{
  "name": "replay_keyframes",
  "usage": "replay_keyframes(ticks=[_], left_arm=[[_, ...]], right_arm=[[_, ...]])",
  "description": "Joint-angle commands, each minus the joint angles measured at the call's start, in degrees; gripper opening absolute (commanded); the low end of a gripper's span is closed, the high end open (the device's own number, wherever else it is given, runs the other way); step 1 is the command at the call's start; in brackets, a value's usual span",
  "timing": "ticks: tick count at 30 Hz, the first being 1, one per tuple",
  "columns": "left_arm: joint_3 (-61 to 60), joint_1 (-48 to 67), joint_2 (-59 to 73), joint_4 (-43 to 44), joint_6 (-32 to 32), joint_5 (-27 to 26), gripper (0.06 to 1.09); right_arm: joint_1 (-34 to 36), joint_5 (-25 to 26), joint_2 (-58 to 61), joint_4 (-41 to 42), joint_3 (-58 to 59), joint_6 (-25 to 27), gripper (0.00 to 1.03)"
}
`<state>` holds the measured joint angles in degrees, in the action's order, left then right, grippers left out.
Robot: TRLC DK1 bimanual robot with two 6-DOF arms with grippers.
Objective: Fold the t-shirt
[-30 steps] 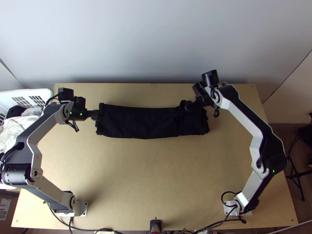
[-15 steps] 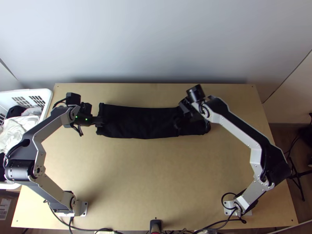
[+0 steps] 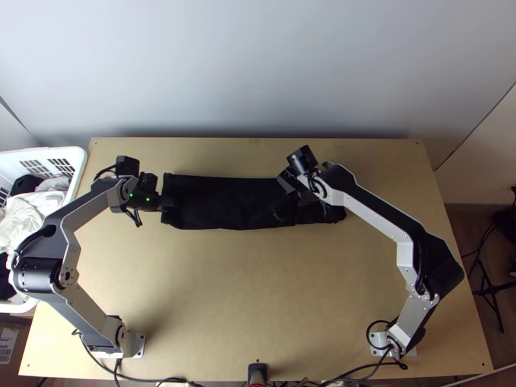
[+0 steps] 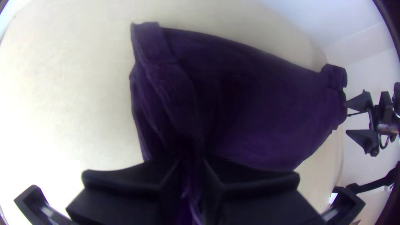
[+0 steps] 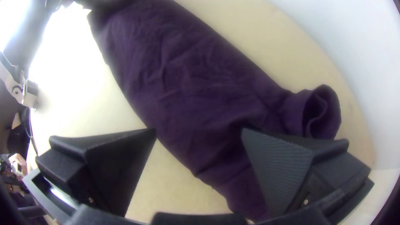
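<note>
task item: black t-shirt [image 3: 226, 203], purple-looking in the wrist views; lies on the light wooden tabletop [image 3: 251, 290], in its far half, as a long narrow folded band; length runs roughly along the far edge, left end nearer the left edge, right end well short of the right edge.

left gripper [image 3: 169, 201]: at the band's left end; jaws closed on the t-shirt, a strip of cloth pinched between them; creases run together toward the grip [image 4: 189, 166]; a raised strip of fabric lies across the band at this end.

right gripper [image 3: 284, 209]: over the right-hand part of the band; jaws wide apart, nothing between them held; one finger is over cloth, the other beside the near long side, as seen in the right wrist view; cannot tell whether either touches the fabric; at the far corner of the band's right end, a curled piece of cloth stands open like a short tube.

surroundings: white slotted plastic basket [image 3: 76, 155] beside the left edge, with white, grey and black cloth [image 3: 26, 184] in it, bunched; small black device [image 3: 257, 373] at the middle of the near edge; black cables [image 3: 151, 379] along that edge.
</note>
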<state>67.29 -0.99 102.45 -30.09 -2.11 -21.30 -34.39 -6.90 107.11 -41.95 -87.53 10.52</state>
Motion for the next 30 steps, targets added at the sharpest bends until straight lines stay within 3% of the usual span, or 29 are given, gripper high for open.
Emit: replay_keyframes(ticks=[1,14,30], left_arm=[[-0.23,0.29,-2.79,1.17,1.58,-1.2,0.09],[1.18,1.96,-9.55,-2.52,2.99,-1.73,0.09],[15.15,8.64,-11.14,-10.34,5.01,-1.73,0.09]], right_arm=[[-0.94,0.04,1.87,-0.06,-1.68,0.29,0.95],[-5.07,-3.04,12.16,3.11,-5.99,-0.33,0.95],[-5.42,-4.09,16.46,4.16,-5.46,-1.74,0.95]])
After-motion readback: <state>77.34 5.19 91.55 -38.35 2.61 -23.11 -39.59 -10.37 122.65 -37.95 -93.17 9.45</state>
